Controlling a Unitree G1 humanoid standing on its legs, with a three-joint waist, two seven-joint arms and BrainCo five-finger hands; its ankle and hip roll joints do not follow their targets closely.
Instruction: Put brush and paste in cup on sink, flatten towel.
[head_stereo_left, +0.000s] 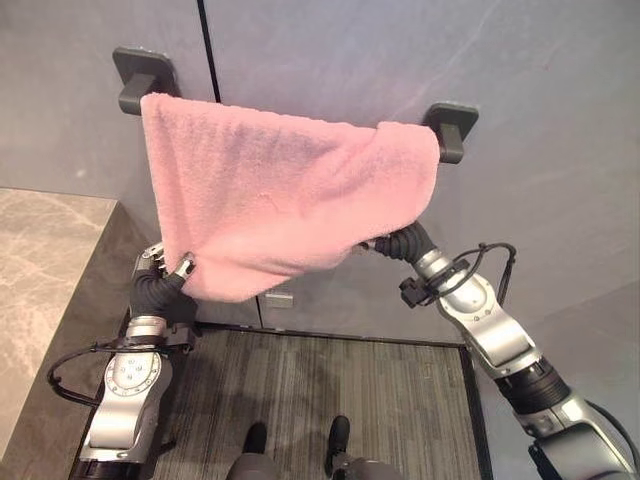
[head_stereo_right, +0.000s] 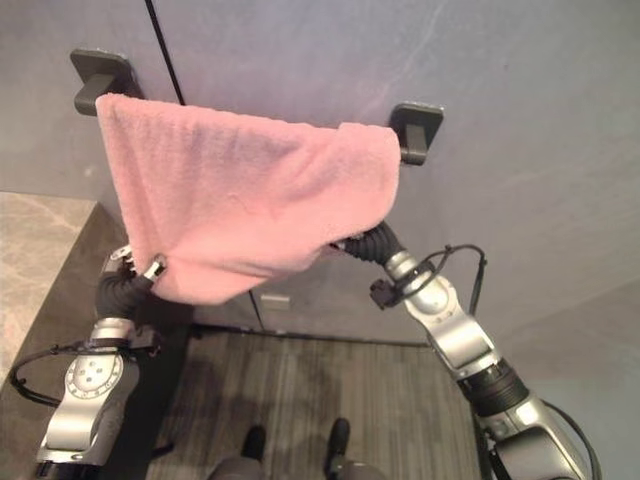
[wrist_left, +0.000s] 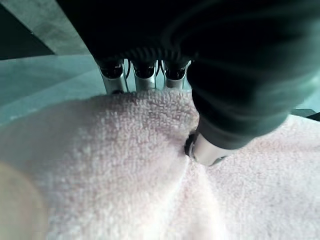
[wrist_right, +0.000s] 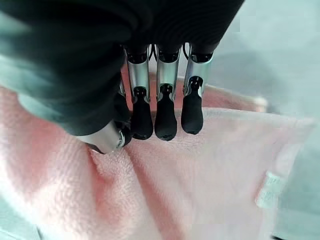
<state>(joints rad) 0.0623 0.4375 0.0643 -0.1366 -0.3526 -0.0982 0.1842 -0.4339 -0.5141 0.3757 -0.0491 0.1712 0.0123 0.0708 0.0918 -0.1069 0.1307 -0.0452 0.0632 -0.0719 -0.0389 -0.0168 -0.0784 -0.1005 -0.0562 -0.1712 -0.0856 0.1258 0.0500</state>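
Pinching the pink towel at its lower left corner, the left hand has thumb and fingers closed on the cloth. The right hand likewise grips the lower right edge, fingertips and thumb pressed into the pile. The towel hangs from a wall rail between two dark brackets, bunched and sagging toward the right, above a grey striped floor; a stone counter lies left.
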